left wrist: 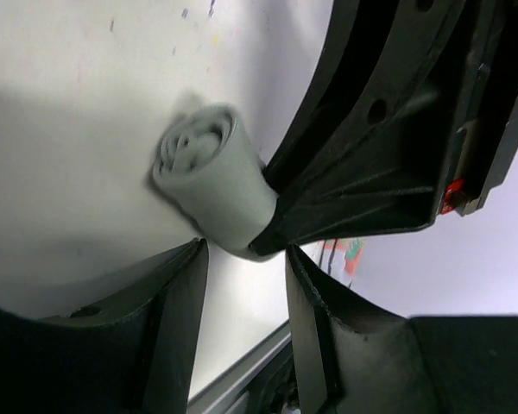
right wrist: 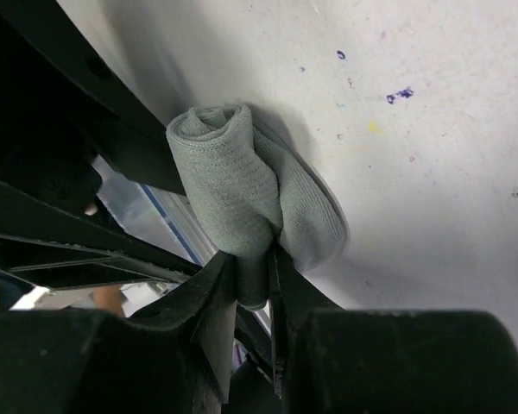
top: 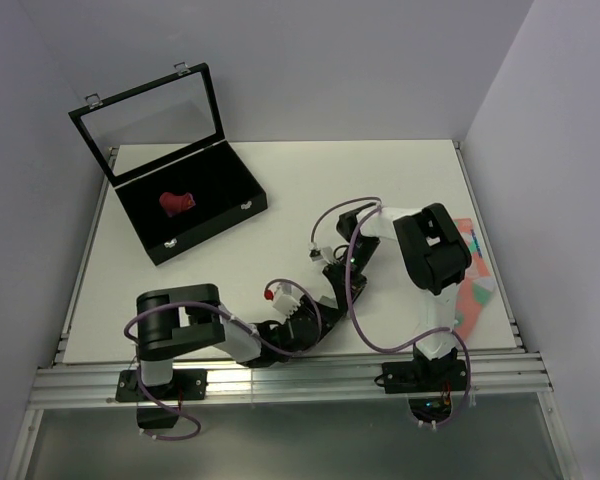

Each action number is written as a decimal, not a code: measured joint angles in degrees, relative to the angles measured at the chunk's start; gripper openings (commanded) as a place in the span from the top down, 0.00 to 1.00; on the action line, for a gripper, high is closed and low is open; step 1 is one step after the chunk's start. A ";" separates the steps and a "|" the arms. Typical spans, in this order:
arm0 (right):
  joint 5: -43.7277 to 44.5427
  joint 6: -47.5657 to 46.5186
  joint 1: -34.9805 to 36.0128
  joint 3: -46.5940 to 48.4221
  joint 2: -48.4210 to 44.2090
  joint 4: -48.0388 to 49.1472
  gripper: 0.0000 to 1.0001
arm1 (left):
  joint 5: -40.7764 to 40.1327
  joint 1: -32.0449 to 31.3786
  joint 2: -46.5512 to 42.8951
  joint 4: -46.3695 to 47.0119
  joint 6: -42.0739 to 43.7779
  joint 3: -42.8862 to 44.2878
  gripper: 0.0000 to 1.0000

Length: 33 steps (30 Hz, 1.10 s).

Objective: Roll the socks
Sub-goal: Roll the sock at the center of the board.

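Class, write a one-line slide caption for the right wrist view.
Right claw pinches the rolled grey sock at one end, ink-speckled white table behind.

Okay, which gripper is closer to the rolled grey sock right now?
Right. The right gripper is clamped on one end of the rolled grey sock; the left gripper sits open just short of it, holding nothing.

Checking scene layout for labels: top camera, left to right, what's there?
Black glass-lidded case with the red sock inside → right arm → salmon-pink patched sock at far right. Left arm overlaps the case, so omitted.
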 measured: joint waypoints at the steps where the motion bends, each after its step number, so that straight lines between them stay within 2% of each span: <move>1: -0.35 0.04 -0.31 0.00 0.20 -0.09 0.79 | -0.94 -0.70 0.00 -1.46 -1.53 0.72 0.53; 6: -3.19 -0.46 -2.19 0.63 2.27 -1.49 0.79 | -5.84 -3.80 0.39 -8.31 -10.16 3.50 0.52; 11: -5.84 -2.27 -3.48 1.14 4.22 -3.13 0.79 | -9.38 -5.11 2.67 -5.86 -14.71 3.34 0.54; 20: -6.45 -6.62 -3.52 1.33 4.22 -4.68 0.80 | -13.97 -5.16 3.61 -0.94 -16.96 0.59 0.53; 33: -6.32 -12.11 -3.52 2.54 4.22 -7.17 0.79 | -14.34 -2.91 7.37 5.90 -17.64 0.81 0.54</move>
